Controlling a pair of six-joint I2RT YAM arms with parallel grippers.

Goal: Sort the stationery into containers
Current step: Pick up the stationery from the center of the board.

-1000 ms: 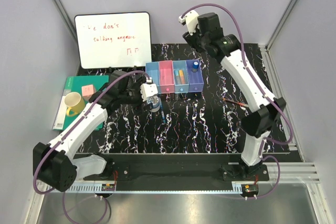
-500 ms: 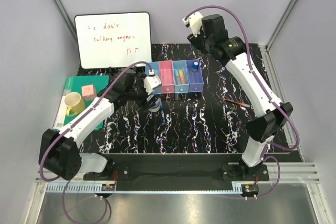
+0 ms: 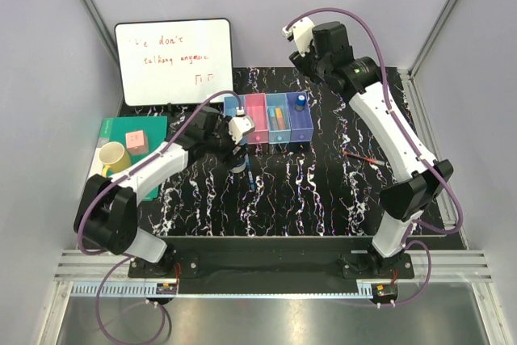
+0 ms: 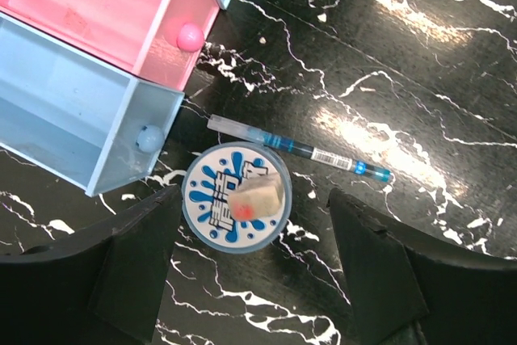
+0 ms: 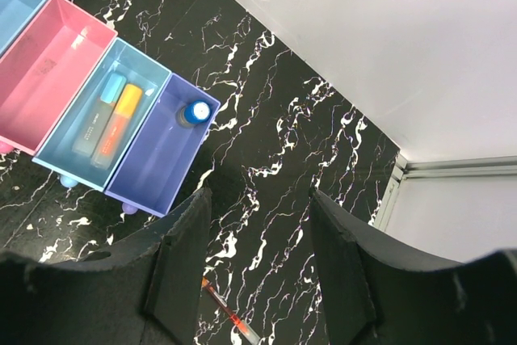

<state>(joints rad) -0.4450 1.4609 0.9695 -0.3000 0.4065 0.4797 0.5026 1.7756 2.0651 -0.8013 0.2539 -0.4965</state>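
Note:
The round white-blue tape roll [image 4: 234, 204] lies flat on the black table just in front of the bins, with a small beige block with a red spot [image 4: 260, 198] on top of it. A thin blue pen [image 4: 299, 149] lies beside it. My left gripper [image 4: 254, 280] is open and empty, hovering above the roll [image 3: 237, 165]. The four joined bins [image 3: 256, 123] stand mid-table. The purple bin [image 5: 157, 151] holds the blue-capped cylinder [image 5: 196, 112]. The light blue bin [image 5: 81, 151] holds a blue and an orange marker. My right gripper [image 5: 258, 280] is open and empty, high above the table. An orange pen [image 5: 230, 317] lies below it.
A whiteboard [image 3: 174, 61] leans at the back left. A green notebook [image 3: 121, 151] with a yellow mug [image 3: 115, 159] and a pink cube lies at the left edge. The orange pen [image 3: 363, 157] lies right of the bins, the blue pen [image 3: 252, 179] in front of them.
My left gripper has moved back and slightly right toward the bins, while the tape roll stayed on the table. The right arm shifted a little to the right.

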